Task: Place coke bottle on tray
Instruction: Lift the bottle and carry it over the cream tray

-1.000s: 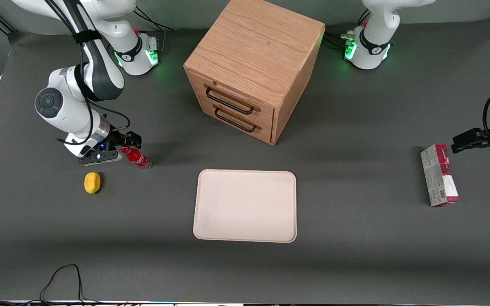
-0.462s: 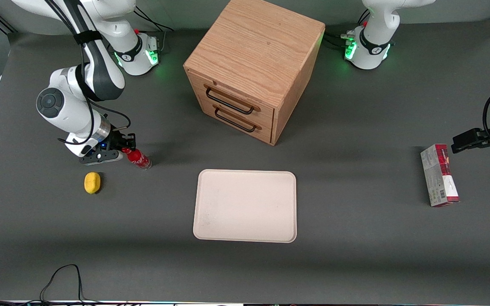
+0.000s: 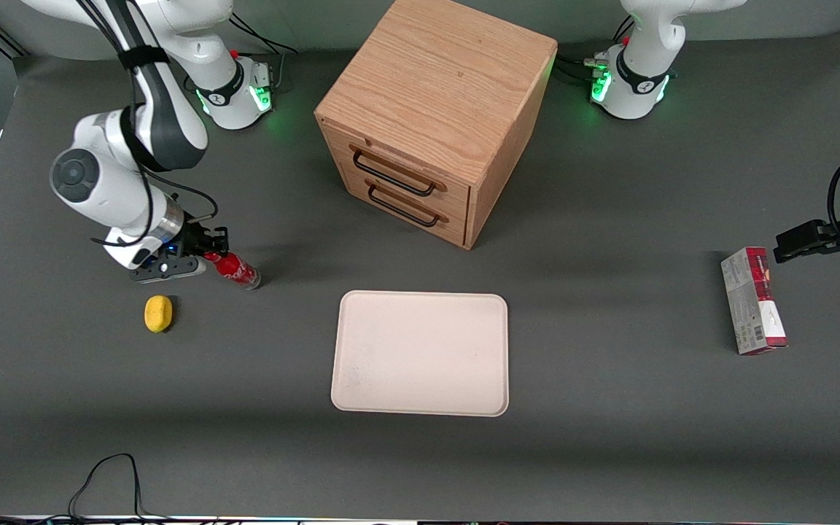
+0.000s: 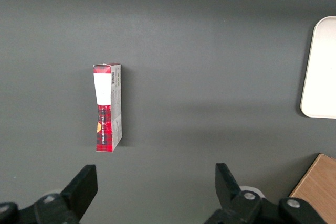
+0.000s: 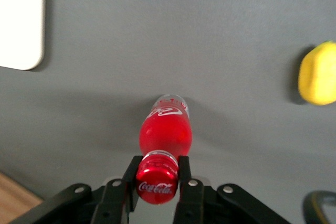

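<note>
- Since the earlier frames, the gripper (image 3: pixel 210 253) has stayed at about the same place, and the coke bottle (image 3: pixel 235 269) has stayed about upright.
- The gripper's fingers (image 5: pixel 130 179) are seen closed narrowly on the bottle's neck, just under the red cap (image 5: pixel 157 184), one finger on each side.
- The neck is probably chosen because it is the slimmest part and the cap's lip keeps the bottle from slipping out.
- The bottle's long axis is about upright: the cap end is held toward the working arm's wrist, and the clear base points down, low at the table (image 3: pixel 609 437); whether the base touches the table cannot be told.
- The bottle is well apart from the tray, which lies flat nearer the front camera, in front of the wooden drawer cabinet (image 3: pixel 431 117).
- A yellow lemon-like object (image 3: pixel 158 313) lies near the gripper, nearer the front camera.
- A red-and-white carton (image 3: pixel 752 300) lies toward the parked arm's end.
</note>
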### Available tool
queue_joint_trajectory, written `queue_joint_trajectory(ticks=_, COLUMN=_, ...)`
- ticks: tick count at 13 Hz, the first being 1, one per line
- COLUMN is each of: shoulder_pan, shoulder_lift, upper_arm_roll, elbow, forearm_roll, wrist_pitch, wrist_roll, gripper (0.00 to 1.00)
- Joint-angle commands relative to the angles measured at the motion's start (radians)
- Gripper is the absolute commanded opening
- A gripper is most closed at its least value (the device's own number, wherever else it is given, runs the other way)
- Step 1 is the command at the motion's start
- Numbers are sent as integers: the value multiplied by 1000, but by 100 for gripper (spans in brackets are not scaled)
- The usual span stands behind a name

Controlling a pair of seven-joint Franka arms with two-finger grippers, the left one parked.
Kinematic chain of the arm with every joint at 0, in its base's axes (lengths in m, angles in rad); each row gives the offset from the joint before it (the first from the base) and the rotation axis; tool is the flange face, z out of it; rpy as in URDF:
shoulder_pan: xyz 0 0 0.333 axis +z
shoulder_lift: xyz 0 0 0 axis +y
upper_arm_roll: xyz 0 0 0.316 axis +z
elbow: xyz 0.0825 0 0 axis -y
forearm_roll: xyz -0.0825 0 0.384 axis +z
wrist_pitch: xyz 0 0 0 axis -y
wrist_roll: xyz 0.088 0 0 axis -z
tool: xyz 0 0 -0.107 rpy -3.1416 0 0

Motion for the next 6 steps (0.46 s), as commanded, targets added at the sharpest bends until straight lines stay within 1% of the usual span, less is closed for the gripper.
queue_joint_trajectory(ticks=1, shoulder_pan=7, shoulder_lift=-18, upper_arm_roll=-11, elbow=267, forearm_roll=15, wrist_pitch=-318, wrist_roll=16, gripper=0)
queue_joint_trajectory(ticks=4, shoulder_pan=-7, shoulder_lift=23, upper_arm_roll=-12, elbow=547, forearm_roll=15, wrist_pitch=-562, wrist_roll=19, gripper=0)
queue_joint_trajectory(ticks=6, shoulder_pan=-27, shoulder_lift=75, upper_arm_roll=-12, elbow=720, forearm_roll=16, wrist_pitch=-673, wrist_roll=20, gripper=0)
